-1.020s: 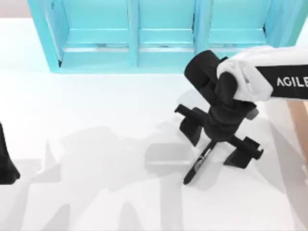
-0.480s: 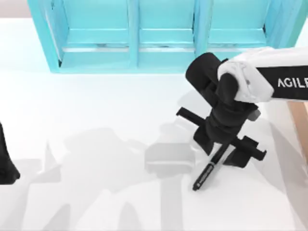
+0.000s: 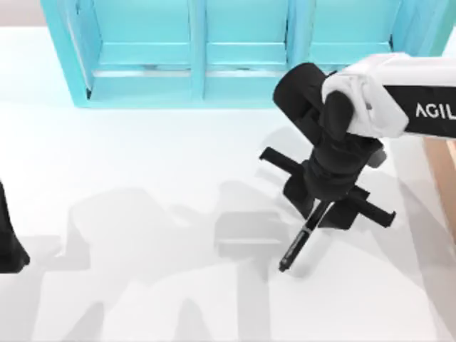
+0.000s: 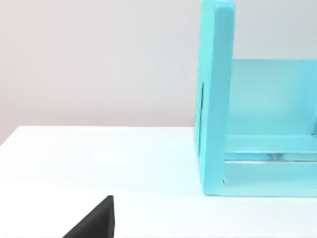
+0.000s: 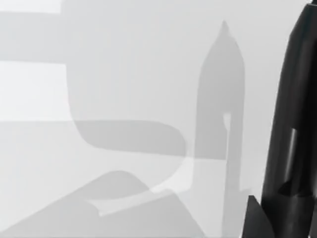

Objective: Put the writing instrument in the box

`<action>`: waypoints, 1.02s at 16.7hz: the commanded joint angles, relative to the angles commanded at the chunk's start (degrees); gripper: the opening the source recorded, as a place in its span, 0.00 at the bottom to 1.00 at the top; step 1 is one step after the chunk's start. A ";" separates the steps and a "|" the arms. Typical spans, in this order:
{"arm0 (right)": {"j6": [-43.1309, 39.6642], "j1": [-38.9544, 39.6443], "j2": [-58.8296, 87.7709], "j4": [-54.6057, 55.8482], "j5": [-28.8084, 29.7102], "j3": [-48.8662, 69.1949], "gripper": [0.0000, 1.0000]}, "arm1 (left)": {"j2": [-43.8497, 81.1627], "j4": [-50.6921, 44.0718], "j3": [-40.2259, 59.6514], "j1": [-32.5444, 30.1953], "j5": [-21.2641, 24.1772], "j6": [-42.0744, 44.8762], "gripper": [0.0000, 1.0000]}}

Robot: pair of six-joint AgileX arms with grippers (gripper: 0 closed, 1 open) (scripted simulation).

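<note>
So the right gripper (image 3: 320, 208) is sitting over the right half of the table (image 3: 142, 178), in front of the teal shelf unit (image 3: 214, 50), and it's got the pen (image 3: 299, 242) pinched by its upper end. The fingers look closed down around the barrel, and the rest of the pen hangs out below the jaws at a slant, tip pointing toward the near edge of the table. From the top view I can't honestly tell if the tip is touching the surface or just off it. The right wrist view has the pen (image 5: 292, 129) as a dark bar along one edge, with its shadow on the white tabletop beside it, so I'd guess it's lifted at least a bit.

The box (image 3: 442, 167) is just a tan sliver at the right edge of the top view, near the arm but apart from the pen.

Left arm (image 3: 11, 242) is parked at the far left edge of the table, doing nothing; can't tell how its fingers stand.

Progress-wise: the grab looks done, but the carry over to the box and the drop are both left, so maybe a third of the way there
</note>
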 joint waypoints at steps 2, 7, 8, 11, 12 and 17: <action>0.00 -0.07 -1.49 -5.23 -0.03 3.30 0.00 | 0.00 0.00 0.00 0.00 0.00 0.00 1.00; -0.21 -0.29 -5.05 -16.13 -0.04 10.36 0.00 | 0.00 0.00 0.00 0.00 0.00 0.00 1.00; -0.27 -0.33 -5.36 -16.61 -0.04 10.76 0.00 | 0.00 0.00 0.00 0.00 0.00 0.00 1.00; -0.19 -0.21 -5.14 -16.46 -0.06 10.64 0.00 | 0.00 0.00 0.00 0.00 0.00 0.00 1.00; -0.21 -0.31 -5.15 -16.48 -0.06 10.65 0.00 | 0.00 0.00 0.00 0.00 0.00 0.00 1.00; -1.08 -9.22 -5.96 -17.63 -0.25 10.55 0.00 | 0.00 0.00 0.00 0.00 0.00 0.00 1.00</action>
